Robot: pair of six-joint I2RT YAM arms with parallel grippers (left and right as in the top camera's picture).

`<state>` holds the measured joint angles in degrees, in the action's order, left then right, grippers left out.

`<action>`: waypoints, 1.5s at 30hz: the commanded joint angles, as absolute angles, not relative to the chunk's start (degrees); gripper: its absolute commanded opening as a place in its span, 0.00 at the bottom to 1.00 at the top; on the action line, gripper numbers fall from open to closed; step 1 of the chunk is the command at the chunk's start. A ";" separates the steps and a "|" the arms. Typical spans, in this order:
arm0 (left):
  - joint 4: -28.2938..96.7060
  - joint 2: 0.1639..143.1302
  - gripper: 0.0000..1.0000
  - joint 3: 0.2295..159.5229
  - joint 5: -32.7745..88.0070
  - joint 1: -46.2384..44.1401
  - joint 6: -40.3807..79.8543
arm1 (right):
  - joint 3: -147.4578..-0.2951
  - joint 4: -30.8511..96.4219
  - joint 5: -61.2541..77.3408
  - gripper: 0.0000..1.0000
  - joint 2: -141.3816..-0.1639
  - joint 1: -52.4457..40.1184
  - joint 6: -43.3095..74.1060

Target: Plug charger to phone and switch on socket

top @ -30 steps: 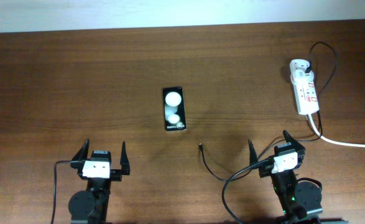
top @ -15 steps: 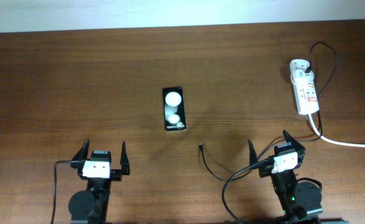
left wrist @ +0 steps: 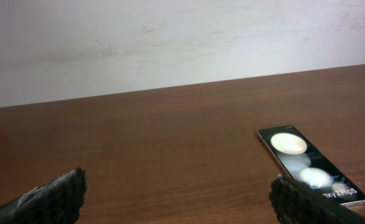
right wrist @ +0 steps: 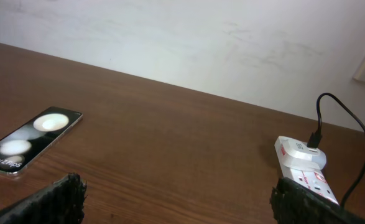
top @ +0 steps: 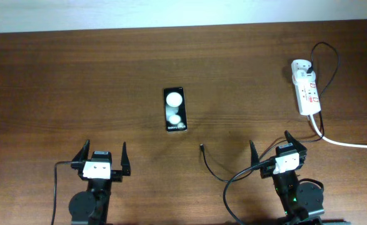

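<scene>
Black and wide apart, the fingers of your left gripper (top: pixel 105 147) touch nothing and hold nothing. In the left wrist view, only bare table (left wrist: pixel 170 143) lies between them. Your right gripper (top: pixel 270 144) is the same: jaws fully spread, nothing between them, well above the near edge of the table.

Compared with one second ago, nothing has changed. Both arms are in the same place and no object has shifted, so I judge that the task has not really started and every step is still waiting.

Going outward from your right gripper, the charger (top: pixel 211 166) is the closest thing. Its thin cable curves on the wood just to the left of this gripper, and the small plug tip (top: pixel 201 147) lies free and points toward the phone (top: pixel 175 109). The phone lies flat near the middle of the table, screen up, well apart from both grippers, with the tip near its lower end but not touching it. The socket (top: pixel 306 87) rests at the far right. You cannot tell from here how its red switches stand.
</scene>
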<state>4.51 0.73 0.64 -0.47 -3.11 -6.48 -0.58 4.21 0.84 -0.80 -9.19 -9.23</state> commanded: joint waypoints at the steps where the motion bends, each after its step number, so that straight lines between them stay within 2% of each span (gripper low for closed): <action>1: 4.82 0.36 0.99 0.51 -0.89 -3.33 -7.42 | -0.32 4.58 -0.30 0.99 -0.25 -8.95 -8.99; 23: 4.78 0.36 0.99 0.51 -1.32 -3.33 -7.42 | -0.32 4.58 -0.30 0.98 -0.25 -8.95 -8.99; 30: -2.48 0.36 0.99 0.71 -1.30 -3.33 -7.35 | -0.32 4.58 -0.30 0.99 -0.25 -8.95 -8.99; 35: 6.11 0.36 0.99 7.79 -1.34 -3.31 -2.13 | -0.32 4.58 -0.30 0.99 -0.25 -8.95 -8.99; 39: 15.81 4.08 0.99 21.78 -1.32 -3.33 -1.39 | -0.32 4.58 -0.30 0.99 -0.25 -8.95 -8.99; 41: 22.09 10.59 0.99 32.25 -0.71 -3.33 1.69 | -0.32 4.58 -0.30 0.99 -0.25 -8.95 -8.99; 45: 34.20 26.44 0.99 49.91 8.03 -3.33 1.76 | -0.32 4.58 -0.30 0.99 -0.25 -8.95 -8.99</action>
<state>29.32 18.06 41.12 2.09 -3.11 0.49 -0.58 4.25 0.62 -0.64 -9.15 -9.23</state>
